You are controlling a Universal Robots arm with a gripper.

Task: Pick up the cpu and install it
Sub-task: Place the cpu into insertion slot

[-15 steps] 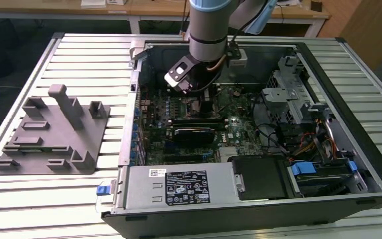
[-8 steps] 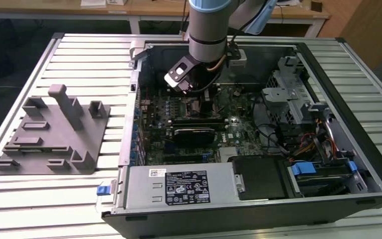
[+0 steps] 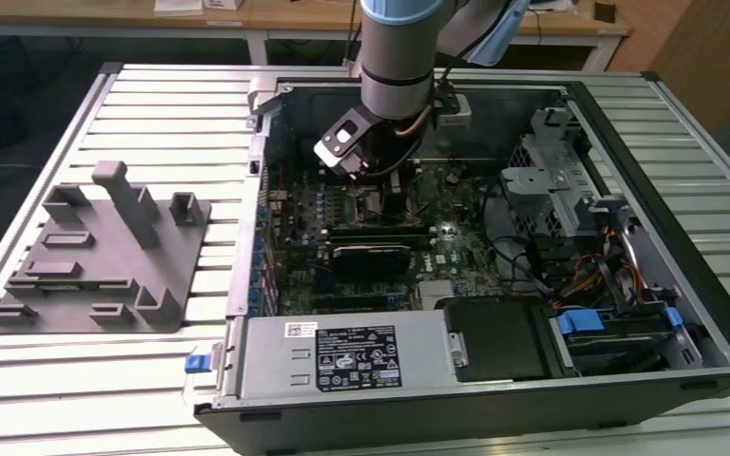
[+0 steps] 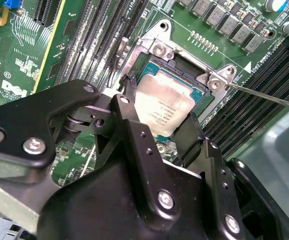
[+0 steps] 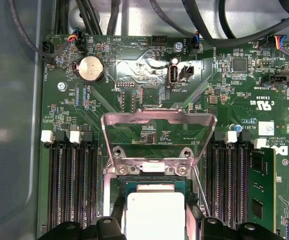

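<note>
Tool (image 4: 160, 111) body up front, its two fingers (image 4: 129, 120) closed onto opposite edges of the cpu (image 4: 165, 102), chip silver side up between them, right over the open socket (image 4: 180, 64), load plate (image 5: 158, 125) flipped up just beyond, seating unclear.

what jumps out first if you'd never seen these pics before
In the exterior view, the arm reaching down into the open computer case on the slatted table draws the eye, with a grey fixture block at that view's left. In the second wrist view, the gripper has its black fingers on either side of the silvery cpu, right over the socket. The socket's load plate stands raised in the first wrist view.
</note>
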